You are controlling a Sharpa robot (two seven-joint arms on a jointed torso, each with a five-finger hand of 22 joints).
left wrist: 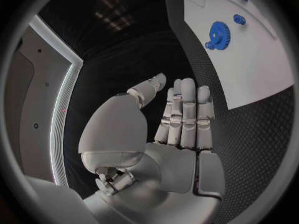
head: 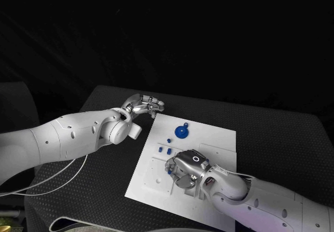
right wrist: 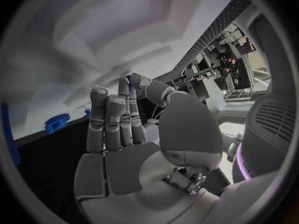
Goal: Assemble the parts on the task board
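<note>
The task board (head: 209, 145) is seen in the middle of the black table (head: 278, 130), its long axis running from the near left to the far right. A blue gear (head: 181, 131) lies on the far part of the board, and a small cluster of blue pegs (head: 164, 150) is found just nearer, toward the board's left edge.

The right hand (head: 185, 168) is placed over the near middle of the board, palm down, and the pegs lie just beyond it on its far-left side; the gear lies farther off in the same direction. This hand is judged the nearer of the two to the pegs. In the right wrist view its fingers (right wrist: 112, 119) are held straight and side by side with the thumb apart, and nothing is seen gripped; whether the board is touched cannot be told.

The left hand (head: 145, 105) is held off the board, just beyond its far-left corner, with the gear to its near right. In the left wrist view its fingers (left wrist: 187, 109) are extended together, the thumb spread, and nothing is held.

A short reach by the right hand toward the pegs is judged the likely coming move.
</note>
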